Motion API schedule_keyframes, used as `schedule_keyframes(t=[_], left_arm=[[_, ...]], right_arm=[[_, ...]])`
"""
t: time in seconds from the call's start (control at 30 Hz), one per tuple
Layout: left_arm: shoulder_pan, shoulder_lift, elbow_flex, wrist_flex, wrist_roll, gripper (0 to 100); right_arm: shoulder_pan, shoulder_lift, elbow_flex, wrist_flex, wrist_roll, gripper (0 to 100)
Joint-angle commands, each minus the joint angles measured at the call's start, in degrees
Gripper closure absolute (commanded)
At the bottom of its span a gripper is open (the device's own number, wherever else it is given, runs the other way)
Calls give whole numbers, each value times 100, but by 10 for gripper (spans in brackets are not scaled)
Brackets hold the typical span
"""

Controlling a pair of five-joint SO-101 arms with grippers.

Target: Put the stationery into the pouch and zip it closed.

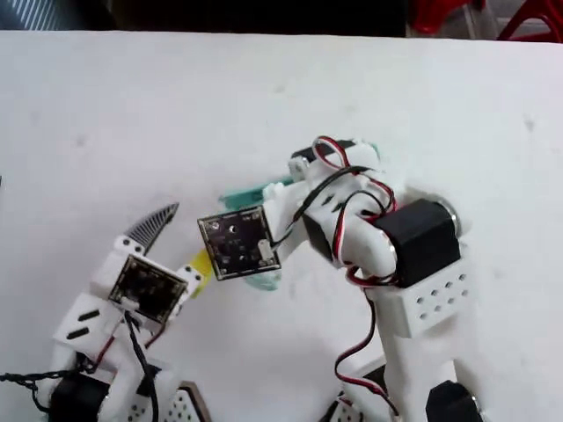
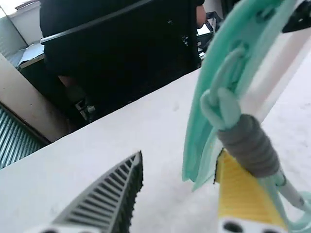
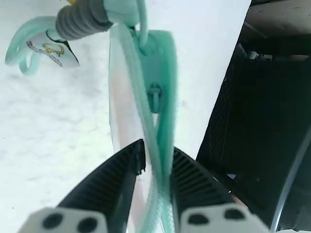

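- High view: pouch (image 1: 246,195) at mid-table (image 1: 132,105), mostly covered by the right arm. Left claw (image 1: 186,236) just left of it and nearer, spread wide, holding nothing.
- Left wrist view: thick, smooth teal rim standing up stiffly. Judged flexible but firm enough to hold its shape. Grey ribbed pull (image 2: 248,145) on a cord (image 2: 218,104), resting against the yellow finger (image 2: 243,204) but not pinched. Judged firm and non-slip, the best hold for zipping.
- Right wrist view: right claw (image 3: 156,160) pressed together on the pouch edge, close to the slider (image 3: 154,94). Loop with tag (image 3: 36,46) lying beyond the pull, a likely snag.
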Motion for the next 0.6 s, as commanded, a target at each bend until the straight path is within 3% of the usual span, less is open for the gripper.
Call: schedule_keyframes(t=[0.0,0.17,0.3,0.57], left_arm=[[576,31,-387,360,-26,745],[690,31,9,-475,35,745],[488,31,404,-1029,607,744],[75,31,536,-1495,932,744]], right_arm=[[-13,4,-299,-13,-70,981],[-426,-189,-299,154,-237,981],[-444,-382,-273,154,-220,981],[-804,-629,-220,189,-237,981]])
